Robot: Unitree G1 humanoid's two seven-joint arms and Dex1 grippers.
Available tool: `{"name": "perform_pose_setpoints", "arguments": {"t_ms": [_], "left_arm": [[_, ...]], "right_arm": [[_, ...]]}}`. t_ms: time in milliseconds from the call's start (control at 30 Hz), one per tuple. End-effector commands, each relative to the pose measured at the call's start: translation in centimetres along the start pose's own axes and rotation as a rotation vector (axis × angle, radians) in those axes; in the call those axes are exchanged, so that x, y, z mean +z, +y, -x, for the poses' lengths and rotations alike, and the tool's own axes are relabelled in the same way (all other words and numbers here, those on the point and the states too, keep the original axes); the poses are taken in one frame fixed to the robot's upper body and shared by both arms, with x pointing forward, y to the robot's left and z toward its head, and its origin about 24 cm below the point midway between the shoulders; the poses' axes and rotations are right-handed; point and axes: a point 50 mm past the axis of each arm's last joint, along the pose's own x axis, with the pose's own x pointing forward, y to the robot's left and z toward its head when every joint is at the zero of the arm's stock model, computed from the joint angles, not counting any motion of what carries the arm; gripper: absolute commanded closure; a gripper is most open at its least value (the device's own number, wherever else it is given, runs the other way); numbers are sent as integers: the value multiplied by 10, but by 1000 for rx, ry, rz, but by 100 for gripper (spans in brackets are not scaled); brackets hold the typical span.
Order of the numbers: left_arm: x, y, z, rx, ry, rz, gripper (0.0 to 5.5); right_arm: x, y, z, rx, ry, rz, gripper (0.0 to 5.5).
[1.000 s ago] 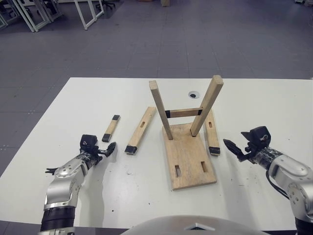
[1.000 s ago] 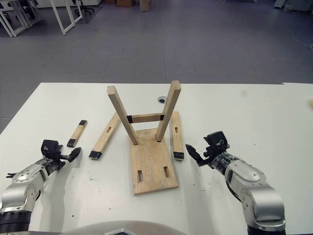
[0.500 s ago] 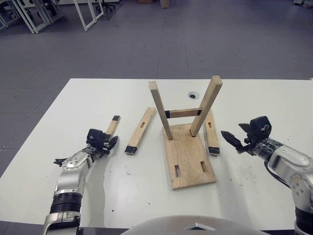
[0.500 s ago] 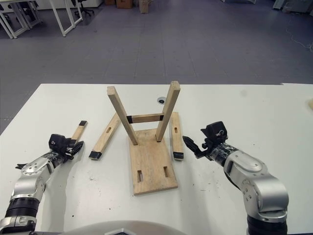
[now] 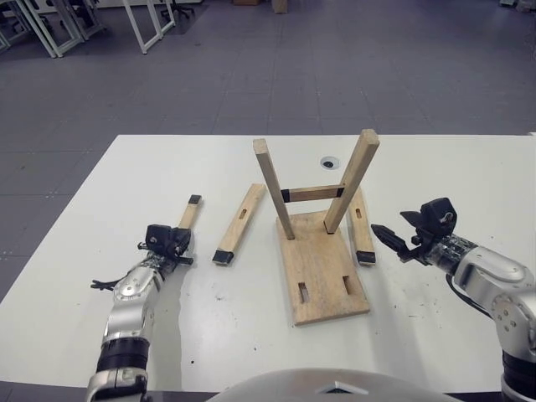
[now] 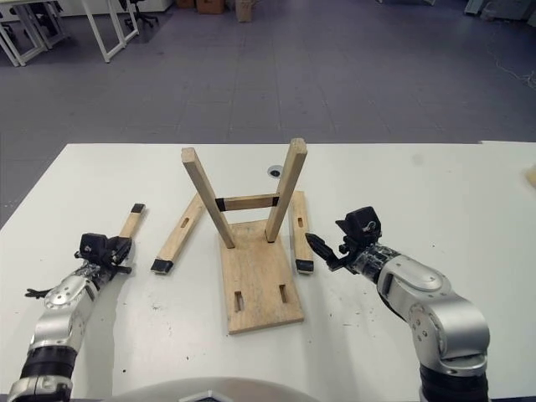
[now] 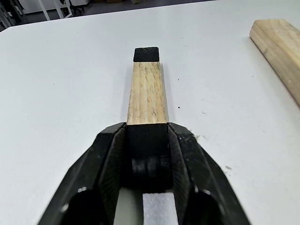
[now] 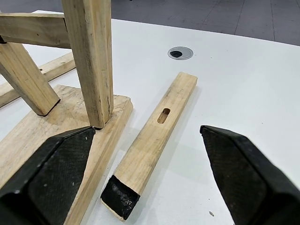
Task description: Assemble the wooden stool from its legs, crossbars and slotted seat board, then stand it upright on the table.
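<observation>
The slotted seat board (image 5: 322,268) lies flat on the white table (image 5: 435,184). Two legs (image 5: 274,188) (image 5: 352,180) stand up from its far end, joined by a crossbar (image 5: 314,193). A loose slotted leg (image 5: 239,222) lies left of the board, and another loose leg (image 5: 363,230) lies along its right edge. A short crossbar (image 7: 146,91) with black ends lies farther left. My left gripper (image 7: 146,136) is shut on its near black end. My right gripper (image 8: 146,132) is open, just right of the right loose leg's (image 8: 154,124) black end.
A round cable hole (image 5: 332,162) sits in the table behind the stool parts. Bare tabletop stretches in front of the board and to the far right. Beyond the table's far edge is grey floor, with desk frames (image 5: 151,17) far back.
My left gripper has moved forward onto the short crossbar's near end and closed on it. My right gripper has moved left toward the right loose leg, staying open.
</observation>
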Motion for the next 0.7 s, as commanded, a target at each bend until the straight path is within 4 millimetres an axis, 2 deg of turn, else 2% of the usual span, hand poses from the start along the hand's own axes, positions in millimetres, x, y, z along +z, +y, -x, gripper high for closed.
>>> {"name": "perform_pose_setpoints", "arguments": {"t_ms": [33, 100, 167, 233, 300, 367, 433, 533, 700], "left_arm": [[18, -53, 40, -125, -143, 98, 420], [28, -66, 66, -187, -216, 112, 420], [38, -64, 81, -169, -265, 47, 420], [50, -64, 87, -181, -317, -45, 420], [57, -79, 91, -286, -348, -92, 420], [52, -97, 98, -411, -340, -105, 420], [51, -106, 102, -467, -345, -107, 420], [56, -114, 101, -534, -370, -98, 420], [73, -116, 77, -556, -437, -84, 420]], "right_arm": [[0, 19, -8, 168, -7, -231, 135], [1, 28, -11, 266, -11, -351, 135], [1, 30, -11, 306, 5, -388, 135], [-1, 31, -11, 313, 27, -404, 135], [-3, 38, -11, 363, 45, -431, 135], [1, 49, -16, 449, 40, -481, 135], [8, 57, -23, 515, 27, -518, 135], [19, 65, -38, 562, 2, -572, 135], [25, 83, -58, 597, 7, -608, 135]]}}
